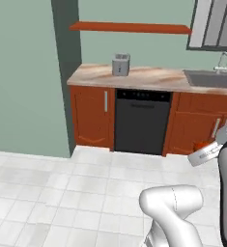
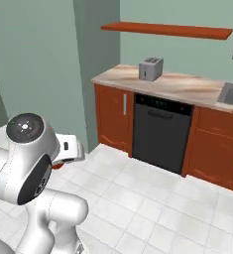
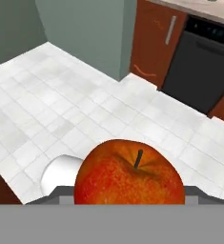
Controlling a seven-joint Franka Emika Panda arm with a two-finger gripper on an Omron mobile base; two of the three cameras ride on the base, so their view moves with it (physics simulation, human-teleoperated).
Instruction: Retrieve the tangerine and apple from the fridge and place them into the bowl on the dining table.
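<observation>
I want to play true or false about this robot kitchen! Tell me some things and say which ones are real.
1. The gripper is holding a red apple. True.
2. A toaster stands on the counter. True.
3. The dishwasher door hangs open. False: it is shut.
4. The apple has no stem. False: a dark stem sticks up from its top.
5. The floor has white tiles. True.
6. The wall shelf holds plates. False: it is bare.
</observation>
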